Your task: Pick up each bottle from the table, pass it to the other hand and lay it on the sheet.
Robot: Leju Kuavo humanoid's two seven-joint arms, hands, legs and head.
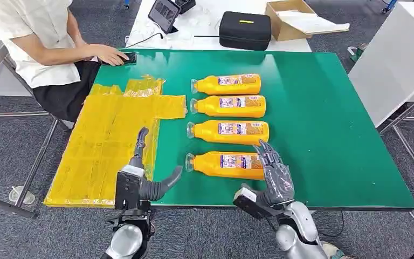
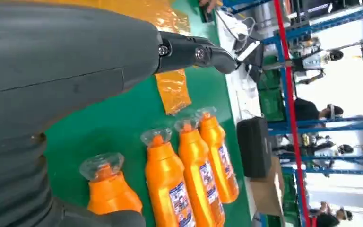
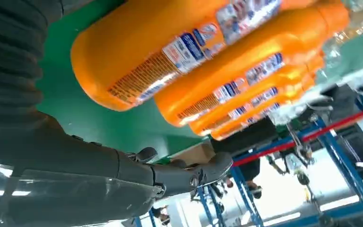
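Four orange plastic bottles (image 1: 230,123) are lying in a row mid-counter, beside the yellow sheet (image 1: 108,140) covering the left edge. Right hand (image 1: 274,171) is hovering spread-fingered at the nearest bottle (image 1: 226,164); left hand (image 1: 143,175) is hanging empty, fingers apart.

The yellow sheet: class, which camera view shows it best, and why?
The head view: the whole yellow sheet lies spread on the green table, left of the four bottles. The left wrist view catches part of it behind the left robot hand; the right wrist view looks at the bottles instead.
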